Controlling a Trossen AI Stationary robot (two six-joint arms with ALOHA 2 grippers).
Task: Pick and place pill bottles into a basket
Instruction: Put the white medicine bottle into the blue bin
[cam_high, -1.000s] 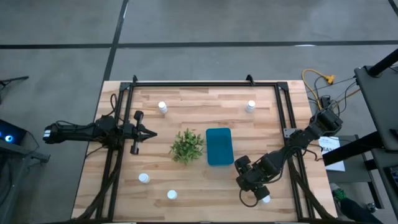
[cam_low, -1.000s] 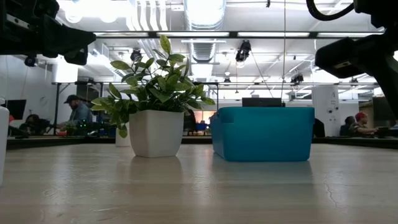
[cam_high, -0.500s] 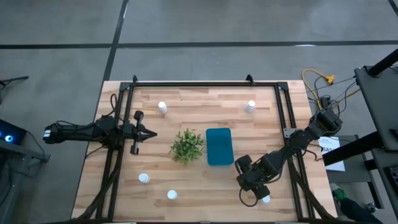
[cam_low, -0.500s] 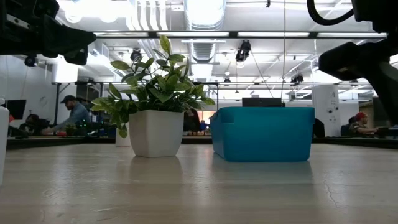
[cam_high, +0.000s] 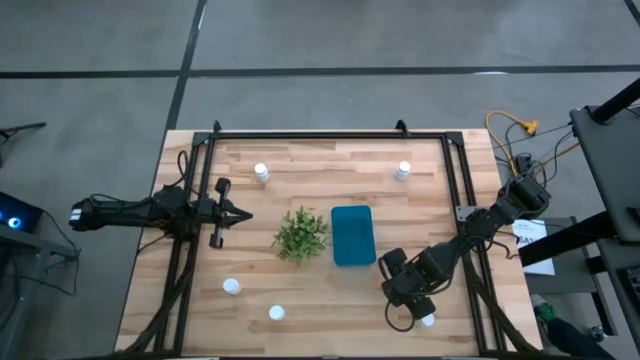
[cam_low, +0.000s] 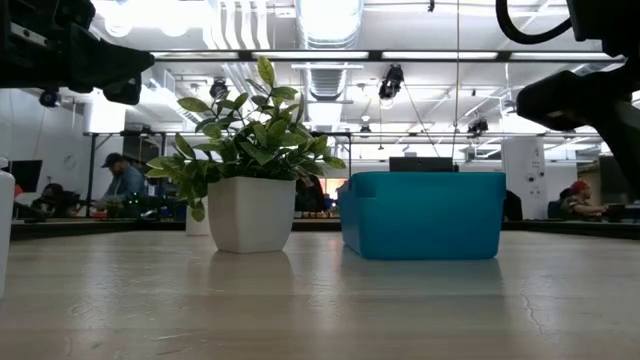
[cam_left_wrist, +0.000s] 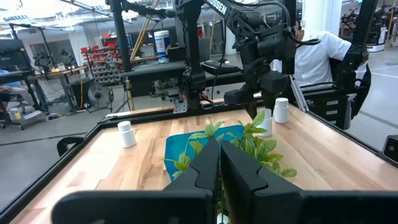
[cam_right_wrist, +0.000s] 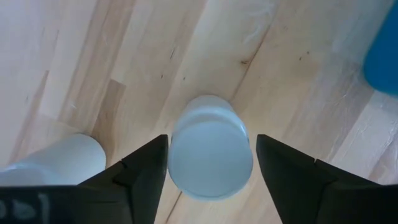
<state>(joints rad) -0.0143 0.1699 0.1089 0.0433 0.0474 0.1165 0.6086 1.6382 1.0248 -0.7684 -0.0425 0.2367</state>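
High view: the right gripper (cam_high: 415, 310) hangs at about 5 o'clock of the table (cam_high: 330, 165), over a pill bottle (cam_high: 427, 320) that its arm partly hides. The basket (cam_high: 352, 235) sits at the centre, just beside the plant (cam_high: 301, 235). Four other bottles stand well apart. The left gripper (cam_high: 238, 214) waits at 9 o'clock.

Low view: only the plant and the basket are clear; the bottles near the right arm are not in this picture.

Left wrist view: the left fingers are pressed together and hold nothing.

Right wrist view: the fingers stand wide on both sides of the bottle's cap, not touching it. I judge that this is the grasp step; next, lower and close. A second bottle (cam_right_wrist: 56, 162) just beside is cut off.
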